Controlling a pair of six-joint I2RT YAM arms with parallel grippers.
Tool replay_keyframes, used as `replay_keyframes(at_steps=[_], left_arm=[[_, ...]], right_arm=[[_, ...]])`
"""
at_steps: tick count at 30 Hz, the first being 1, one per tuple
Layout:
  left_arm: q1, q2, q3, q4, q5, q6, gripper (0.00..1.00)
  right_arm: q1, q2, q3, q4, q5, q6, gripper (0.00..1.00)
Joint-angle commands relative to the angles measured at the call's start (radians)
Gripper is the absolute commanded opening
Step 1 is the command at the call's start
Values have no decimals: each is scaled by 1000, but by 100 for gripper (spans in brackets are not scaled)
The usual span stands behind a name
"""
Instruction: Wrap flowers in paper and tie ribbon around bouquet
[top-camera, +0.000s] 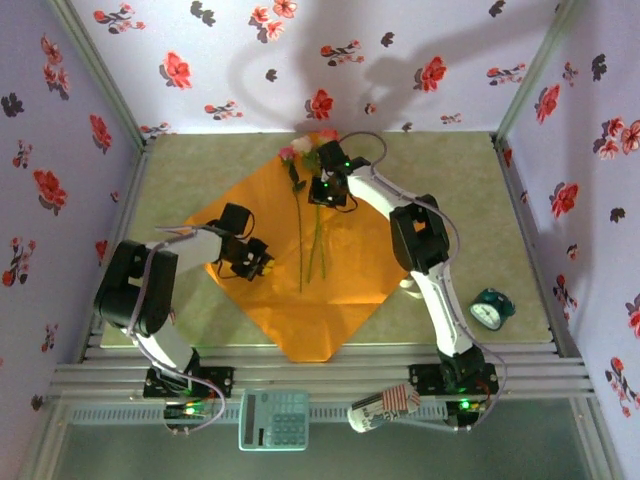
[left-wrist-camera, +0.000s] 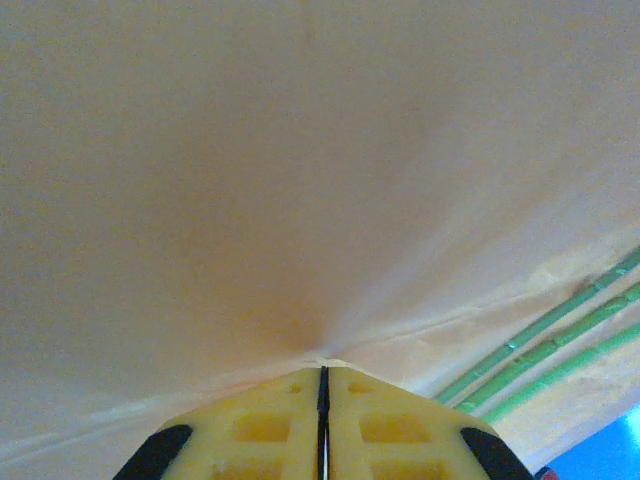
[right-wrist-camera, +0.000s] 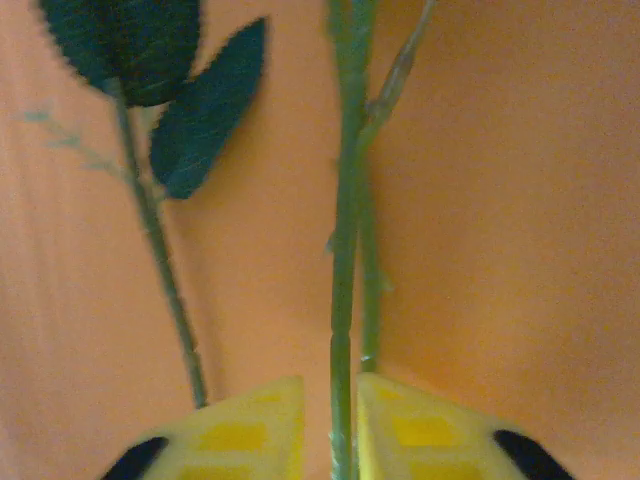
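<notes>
nearest the arm bases, the left tool (top-camera: 252, 258) is clenched on a pinch of the orange paper (top-camera: 250, 300), which tents up from its tips. beyond it, the right tool (right-wrist-camera: 330, 420) is open around the flowers' stems, with the rose heads farther off its tips. a clean wrap likely needs stems pinned while the paper folds over slowly.

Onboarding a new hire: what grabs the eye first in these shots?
The bright orange paper lies as a diamond mid-table, rose stems along its middle. The right gripper straddles two stems near the blooms; the left gripper is shut on the paper's left part.
</notes>
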Motion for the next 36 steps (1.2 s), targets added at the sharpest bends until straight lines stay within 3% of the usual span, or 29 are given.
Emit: replay_keyframes(at_steps=[1, 5, 10, 14, 17, 23, 28, 36], left_arm=[[-9, -44, 59, -85, -11, 59, 11], [-12, -102, 89, -174, -20, 98, 14], [-50, -98, 65, -158, 100, 97, 14], [-78, -44, 27, -53, 146, 53, 11], [-83, 23, 14, 23, 160, 28, 7], [-79, 167, 85, 50, 141, 64, 4], [-73, 261, 153, 65, 130, 69, 4], [-43, 282, 240, -28, 86, 125, 3]], right_arm=[[3, -48, 35, -96, 11, -23, 48], [13, -217, -106, -87, 80, -105, 57], [68, -468, -435, -80, 106, -204, 46], [190, -661, -750, -6, 64, -250, 32], [296, -761, -900, 56, 75, -305, 30], [372, -758, -994, 104, 53, -369, 42], [428, -719, -966, 71, 118, -426, 55], [449, -691, -911, 33, 183, -496, 73]])
